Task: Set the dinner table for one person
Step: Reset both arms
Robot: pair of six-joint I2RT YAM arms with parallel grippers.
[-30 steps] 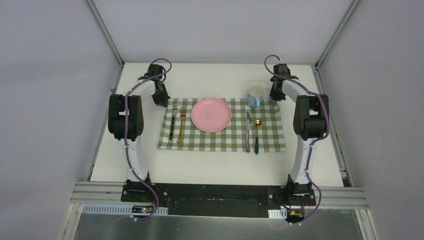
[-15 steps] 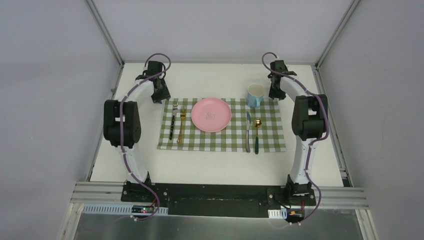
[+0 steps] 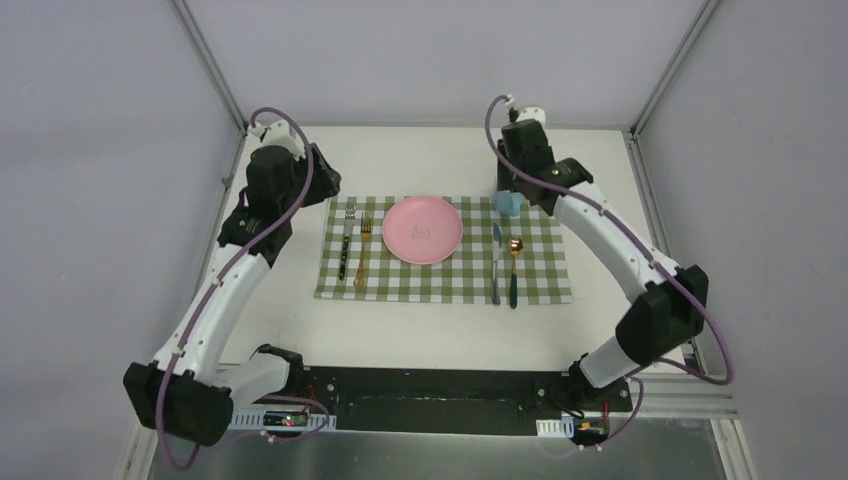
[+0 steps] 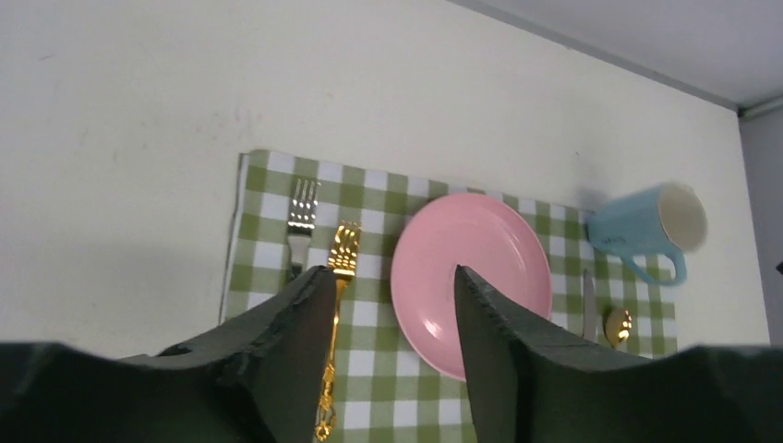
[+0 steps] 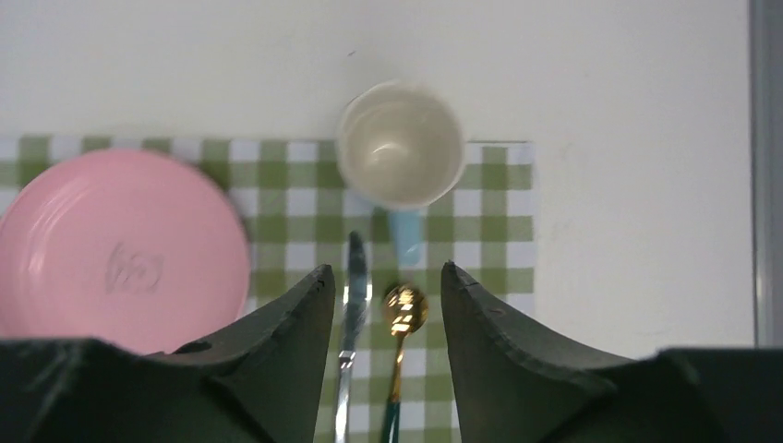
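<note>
- Hovering with jaws apart and empty, left end effector (image 4: 392,273) and right end effector (image 5: 385,269) hang above the white surface (image 3: 440,330).
- The blue mug (image 5: 400,143) stands just ahead of the right one, the nearer arm, its handle pointing back toward it.

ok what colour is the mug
The mug is light blue outside with a cream-white inside. The left wrist view shows both best.
</note>
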